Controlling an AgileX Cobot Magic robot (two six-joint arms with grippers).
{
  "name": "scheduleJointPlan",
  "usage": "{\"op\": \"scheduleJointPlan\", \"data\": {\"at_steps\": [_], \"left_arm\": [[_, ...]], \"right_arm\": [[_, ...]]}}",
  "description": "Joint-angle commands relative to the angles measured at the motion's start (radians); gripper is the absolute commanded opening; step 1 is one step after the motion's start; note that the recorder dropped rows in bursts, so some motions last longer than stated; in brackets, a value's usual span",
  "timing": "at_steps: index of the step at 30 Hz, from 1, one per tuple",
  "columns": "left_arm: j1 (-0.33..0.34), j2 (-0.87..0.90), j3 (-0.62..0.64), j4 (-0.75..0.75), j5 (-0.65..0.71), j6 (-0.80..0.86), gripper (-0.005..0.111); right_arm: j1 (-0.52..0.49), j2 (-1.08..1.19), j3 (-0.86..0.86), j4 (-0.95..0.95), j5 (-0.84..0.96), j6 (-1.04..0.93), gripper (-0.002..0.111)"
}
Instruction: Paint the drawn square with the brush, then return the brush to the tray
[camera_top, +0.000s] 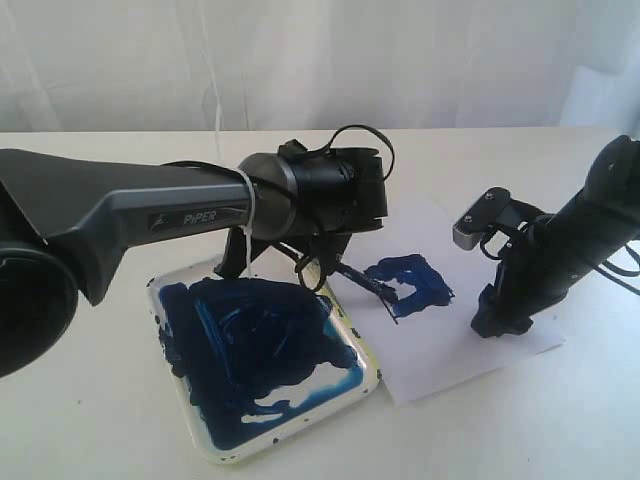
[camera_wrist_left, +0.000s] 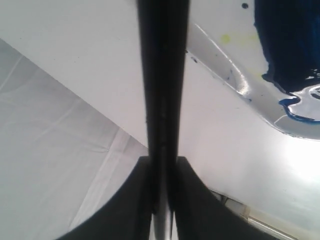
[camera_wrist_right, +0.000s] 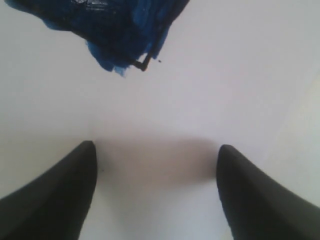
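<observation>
Since the drawn square (camera_top: 415, 280) is covered only partly in dark blue, the painting step is judged to be still unfinished. The brush (camera_top: 365, 281) is clamped in the closed left gripper (camera_wrist_left: 162, 167) and slanted downward, with its tip at the edge of the square nearest the tray (camera_top: 362, 350). The right gripper (camera_wrist_right: 156, 150) is held open and empty, low over the paper sheet (camera_top: 470, 360) beside the square. Once the square is filled, the brush should be lifted clear, carried the short way across to the tray on the worktop (camera_top: 560, 420), and released inside the rim.
</observation>
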Motion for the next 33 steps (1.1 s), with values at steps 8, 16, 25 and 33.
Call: {"op": "scheduleJointPlan", "data": {"at_steps": [8, 16, 25, 33], "left_arm": [[0.001, -0.030, 0.005, -0.015, 0.032, -0.057, 0.000], [-0.001, -0.030, 0.005, -0.088, -0.075, -0.047, 0.000], [-0.001, 0.030, 0.005, 0.046, -0.078, -0.083, 0.000], [-0.001, 0.042, 0.005, 0.102, -0.084, -0.118, 0.000]], "right_arm": [[-0.001, 0.021, 0.006, -0.013, -0.007, -0.004, 0.063], [-0.001, 0.021, 0.006, -0.013, -0.007, -0.004, 0.063], [-0.001, 0.021, 0.006, -0.013, -0.003, -0.004, 0.063], [-0.001, 0.021, 0.006, -0.013, -0.008, -0.004, 0.063]]}}
